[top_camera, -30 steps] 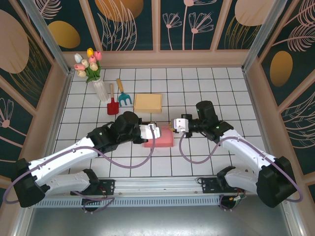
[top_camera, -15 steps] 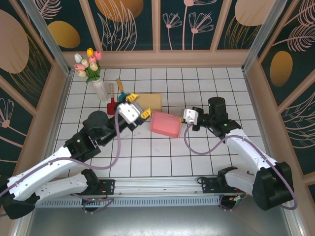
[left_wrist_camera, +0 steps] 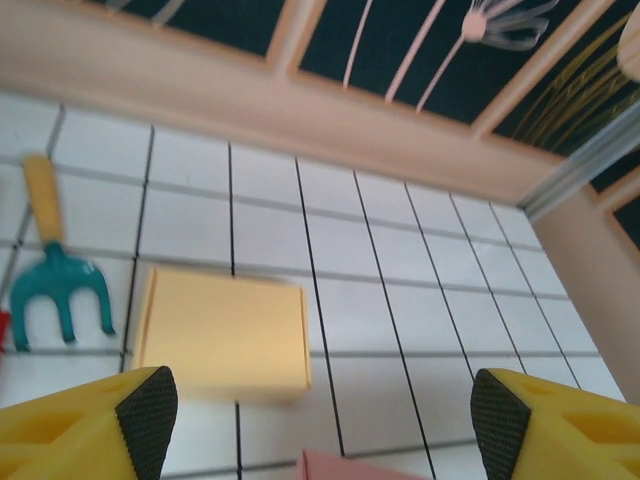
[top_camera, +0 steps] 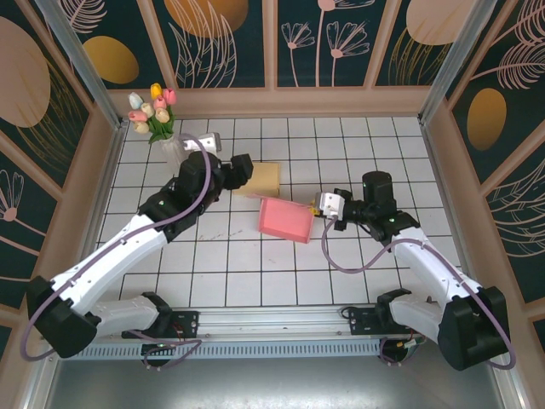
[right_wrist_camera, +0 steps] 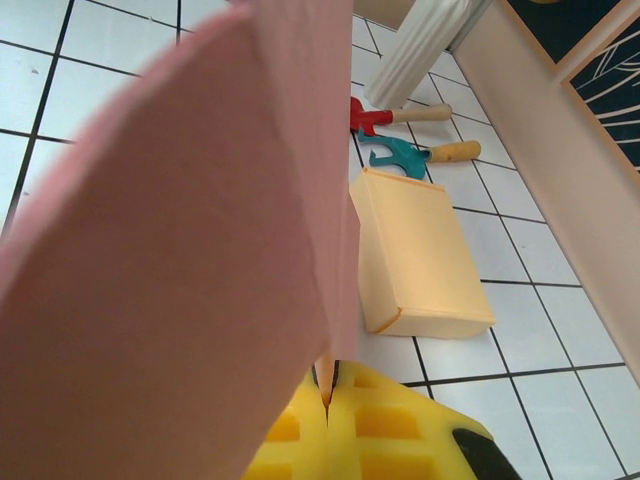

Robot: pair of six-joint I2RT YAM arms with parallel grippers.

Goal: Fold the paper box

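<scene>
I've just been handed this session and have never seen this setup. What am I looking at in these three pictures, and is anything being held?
These are two robot arms bolted at the near edge of a white tiled table. Each arm ends in two-finger jaws. The overhead picture looks down from behind them, with the left arm on the left and the right arm on the right. The other two pictures come from cameras on the wrists, so the yellow blocks at the bottom are that arm's own fingers.

On the table are a flat yellow box, a teal rake, a red shovel and a vase of tulips. The pink paper box is pinched by one edge in the shut right jaws. The left jaws stand wide open and empty above the flat yellow box.
</scene>
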